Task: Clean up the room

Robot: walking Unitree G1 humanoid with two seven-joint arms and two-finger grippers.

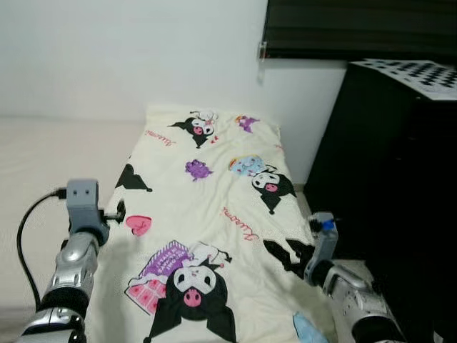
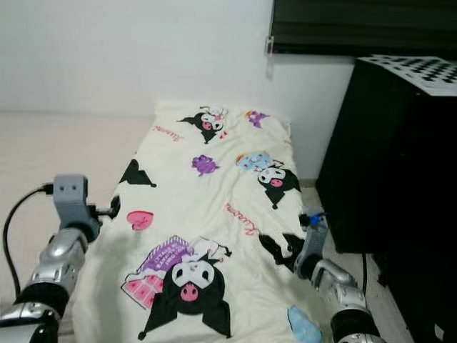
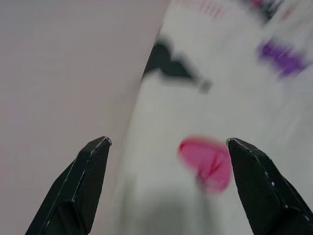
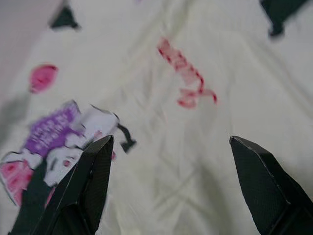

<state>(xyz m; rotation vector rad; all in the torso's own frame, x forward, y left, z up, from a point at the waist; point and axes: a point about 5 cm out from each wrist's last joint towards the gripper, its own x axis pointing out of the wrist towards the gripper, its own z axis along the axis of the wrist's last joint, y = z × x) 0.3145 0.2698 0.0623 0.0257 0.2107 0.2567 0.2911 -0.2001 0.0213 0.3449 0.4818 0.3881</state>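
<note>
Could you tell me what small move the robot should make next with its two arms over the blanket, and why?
Probably lower both open end effectors, left and right, onto the blanket's side edges and close. Each hovers near an edge, gripping nothing.

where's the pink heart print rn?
The pink heart is printed on the blanket near its left edge, just right of the left gripper and above the big purple-and-black cartoon figure; in the left wrist view it lies between the open fingers.

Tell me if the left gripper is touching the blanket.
Cannot tell. In the left wrist view the left gripper is open over the blanket edge near the pink heart, but no clear gap or contact shows.
</note>
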